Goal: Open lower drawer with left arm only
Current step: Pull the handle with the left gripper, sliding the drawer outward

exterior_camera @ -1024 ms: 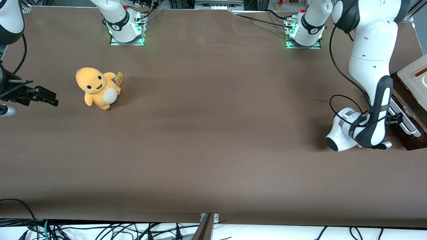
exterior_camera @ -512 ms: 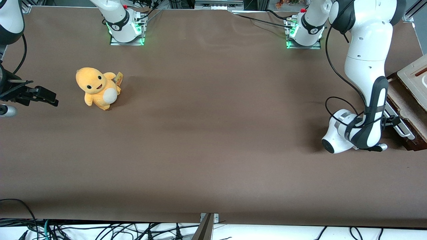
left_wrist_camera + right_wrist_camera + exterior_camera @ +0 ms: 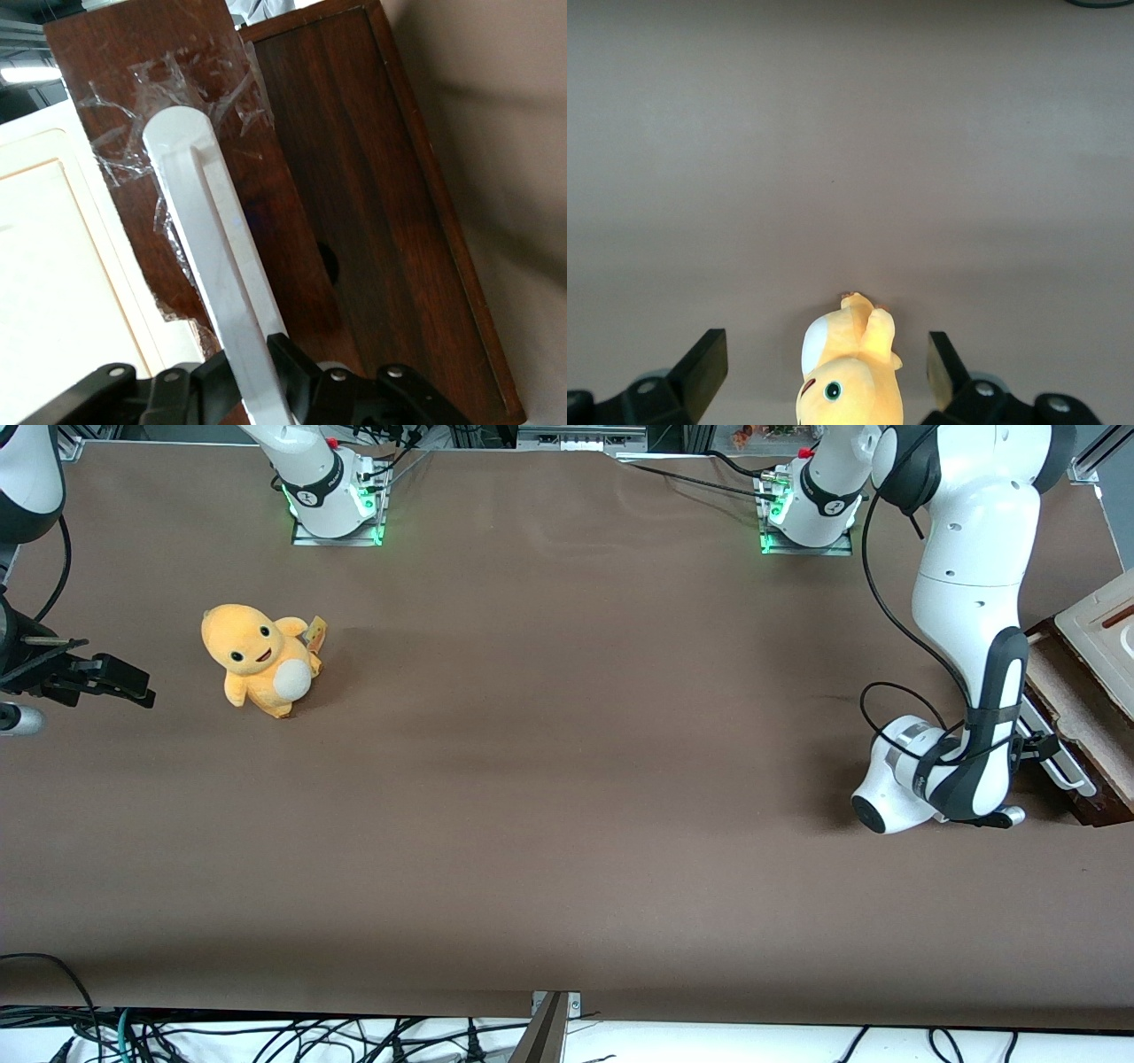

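Brown table | gripper pinching white handle | lower drawer pulled out

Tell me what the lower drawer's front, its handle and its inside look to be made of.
With the gripper shut on the handle:
Lower drawer front: dark glossy wood, visible grain.
Handle: smooth white bar, probably plastic or painted.
Inside: pale speckled board, likely chipboard.

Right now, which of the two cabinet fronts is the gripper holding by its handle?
The lower drawer, dark brown: the gripper is shut on its white bar handle. The cream-white panel beside it is untouched.
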